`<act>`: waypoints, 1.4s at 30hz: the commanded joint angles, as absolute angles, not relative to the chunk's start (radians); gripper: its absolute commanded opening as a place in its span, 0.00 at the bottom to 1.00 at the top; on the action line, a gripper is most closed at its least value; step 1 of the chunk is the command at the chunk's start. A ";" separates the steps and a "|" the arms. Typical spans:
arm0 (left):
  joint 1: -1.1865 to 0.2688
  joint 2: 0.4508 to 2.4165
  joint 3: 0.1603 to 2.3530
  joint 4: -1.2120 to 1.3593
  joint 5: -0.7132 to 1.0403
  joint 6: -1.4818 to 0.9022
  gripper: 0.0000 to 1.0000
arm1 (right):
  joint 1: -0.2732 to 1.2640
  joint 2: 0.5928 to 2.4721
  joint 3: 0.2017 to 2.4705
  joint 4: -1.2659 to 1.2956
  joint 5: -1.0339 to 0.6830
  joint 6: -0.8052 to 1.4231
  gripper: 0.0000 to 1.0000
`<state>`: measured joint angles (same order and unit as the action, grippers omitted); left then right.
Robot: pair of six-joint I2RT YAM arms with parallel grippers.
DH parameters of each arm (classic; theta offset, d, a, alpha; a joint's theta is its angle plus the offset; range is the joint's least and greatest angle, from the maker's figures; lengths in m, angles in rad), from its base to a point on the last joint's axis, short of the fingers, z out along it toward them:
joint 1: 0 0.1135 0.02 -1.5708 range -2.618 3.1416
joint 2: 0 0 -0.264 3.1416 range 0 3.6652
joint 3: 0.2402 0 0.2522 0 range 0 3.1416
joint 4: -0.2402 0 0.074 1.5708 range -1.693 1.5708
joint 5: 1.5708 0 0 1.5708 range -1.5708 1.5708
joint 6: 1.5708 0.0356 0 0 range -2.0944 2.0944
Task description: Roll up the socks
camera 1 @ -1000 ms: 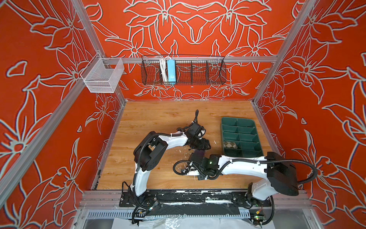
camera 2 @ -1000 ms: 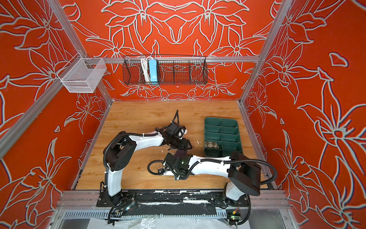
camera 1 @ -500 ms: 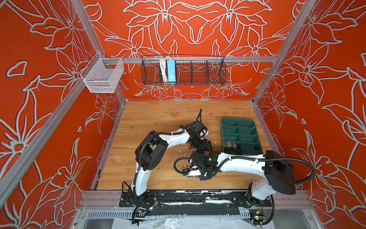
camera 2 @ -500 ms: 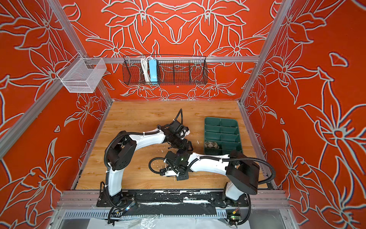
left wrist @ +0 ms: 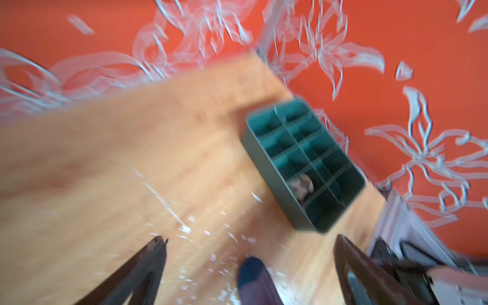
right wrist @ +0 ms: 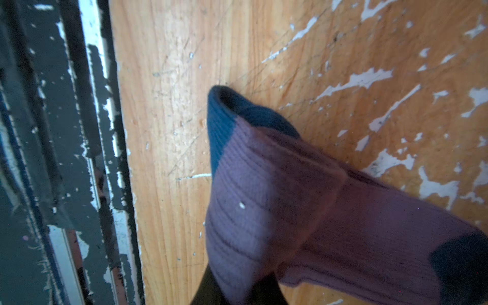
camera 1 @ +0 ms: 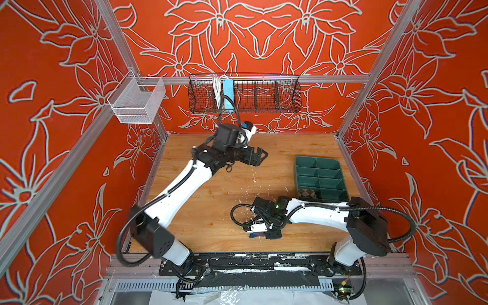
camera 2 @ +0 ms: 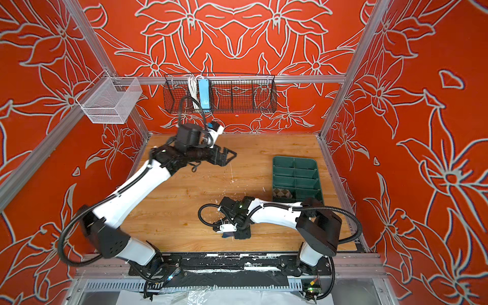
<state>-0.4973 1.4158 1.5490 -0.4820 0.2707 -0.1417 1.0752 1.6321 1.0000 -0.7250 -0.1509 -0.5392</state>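
Pinching a ribbed purple sock (right wrist: 264, 211) between dark fingers (right wrist: 207, 289), with its folded navy toe (right wrist: 224, 118) lying ahead of the jaws on scratched, paint-flecked wood (right wrist: 171, 105). Beside the jaws, a dark heel patch (right wrist: 462, 264) to one side and a chipped black rail (right wrist: 79, 132) to the other

**Smear and cover**

The left wrist view is smeared: the argyle sock (left wrist: 301, 185) in the green tray (left wrist: 269, 179) is a pale blob. In both top views the right pincer (camera 1: 264, 233) covers the purple sock (camera 1: 253, 234) except one dark edge.
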 commanded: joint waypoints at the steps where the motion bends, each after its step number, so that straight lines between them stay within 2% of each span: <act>1: -0.461 1.228 1.434 -0.362 0.208 -0.137 0.97 | 1.059 1.664 1.027 -0.771 -0.234 -0.557 0.00; 5: -0.451 1.034 1.309 -0.334 0.403 0.030 0.97 | 1.026 1.701 1.053 -0.794 -0.322 -0.581 0.00; 9: -0.457 0.904 1.213 -0.453 0.711 0.190 0.99 | 1.004 1.754 1.069 -0.794 -0.356 -0.584 0.00; 10: -0.476 0.873 1.176 -0.485 0.725 0.241 0.98 | 0.999 1.768 1.077 -0.799 -0.367 -0.586 0.00; 13: -0.596 0.778 1.049 -0.538 0.591 0.395 0.97 | 0.987 1.794 1.085 -0.798 -0.387 -0.590 0.00; 18: -0.908 0.692 0.832 -0.531 0.194 0.542 0.95 | 0.957 1.829 1.096 -0.794 -0.436 -0.601 0.00; 22: -1.162 0.683 0.665 -0.452 -0.098 0.638 0.94 | 0.932 1.877 1.134 -0.848 -0.482 -0.622 0.00; 25: -1.315 0.747 0.568 -0.364 -0.240 0.730 0.95 | 0.911 1.909 1.146 -0.873 -0.497 -0.630 0.02; 30: -1.374 1.046 0.506 -0.133 -0.388 0.623 0.90 | 0.888 1.926 1.163 -0.895 -0.514 -0.635 0.03; 37: -1.377 1.417 0.620 -0.067 -0.585 0.457 0.74 | 0.882 1.902 1.152 -0.887 -0.525 -0.641 0.05; 40: -1.377 1.519 0.648 -0.041 -0.645 0.444 0.63 | 0.879 1.894 1.151 -0.885 -0.534 -0.648 0.05; 42: -1.377 1.577 0.659 -0.021 -0.687 0.439 0.52 | 0.877 1.885 1.148 -0.882 -0.541 -0.651 0.05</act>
<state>-1.3754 1.5219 0.6426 -0.0727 -0.5804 0.4736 0.8742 1.8679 1.1809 -0.9005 -0.5430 -0.6182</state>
